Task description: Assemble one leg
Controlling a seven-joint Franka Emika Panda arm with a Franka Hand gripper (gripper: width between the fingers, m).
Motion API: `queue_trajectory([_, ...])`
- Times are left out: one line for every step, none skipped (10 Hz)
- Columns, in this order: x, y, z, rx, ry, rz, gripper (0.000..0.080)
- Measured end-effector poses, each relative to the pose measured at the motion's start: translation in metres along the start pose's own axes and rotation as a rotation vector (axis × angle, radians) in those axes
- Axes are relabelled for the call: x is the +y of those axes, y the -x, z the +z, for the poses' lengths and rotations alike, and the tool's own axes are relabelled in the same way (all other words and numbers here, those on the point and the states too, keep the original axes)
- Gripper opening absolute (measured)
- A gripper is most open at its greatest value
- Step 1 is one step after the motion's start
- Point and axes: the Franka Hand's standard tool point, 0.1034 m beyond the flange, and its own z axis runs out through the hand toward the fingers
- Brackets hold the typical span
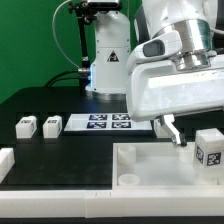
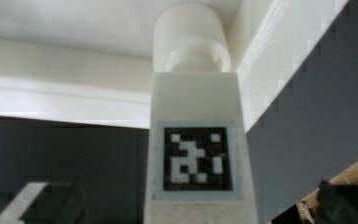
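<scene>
Leg point(image 1: 208, 150) at the exterior view's right, near the frame edge. Stands upright, marker face toward the camera, inside the outline of the tray point(image 1: 150, 165); cannot tell whether seated in a socket or only resting there. Round socket point(image 1: 128, 180) in the tray's near corner, toward the exterior view's left, well apart from the leg.

Arm point(image 1: 170, 80) large and white above the tray, reaching down from the upper part of the exterior view. One pale, dark-tipped finger point(image 1: 173, 130) below it, just beside the leg on the exterior view's left and not touching it. Second finger hidden there.

Close up in the wrist view: leg point(image 2: 197, 120) long and white, filling the middle, marker square on the near part, rounded peg at the far end. Dark fingertip point(image 2: 354, 195) off to one side, with bare counter between it and the leg. Pale slanted shape point(image 2: 25, 205) on the other side, too blurred to name.

Jaws apart, spread to either side of the leg, gripping nothing.

Farther back on the black counter point(image 1: 60, 150): marker board point(image 1: 110, 122) lying flat near the middle. Two small blocks point(image 1: 26, 125) point(image 1: 51, 124) side by side toward the exterior view's left, each showing a marker. White piece point(image 1: 5, 160) cut off by that view's left edge.
</scene>
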Motion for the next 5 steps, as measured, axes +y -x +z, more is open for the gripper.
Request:
queue_trajectory([0.004, -0.010, -0.003, -0.033, -0.006, 0.002, 0.0649])
queue_trajectory([0.004, -0.021, -0.003, -0.065, -0.016, 0.010, 0.0649])
queue_trajectory([0.003, -0.030, -0.002, -0.105, -0.030, 0.019, 0.0649])
queue_trajectory([0.006, -0.034, 0.000, -0.101, -0.028, 0.023, 0.0649])
queue_trajectory([0.000, -0.023, 0.004, -0.217, -0.055, 0.050, 0.0649])
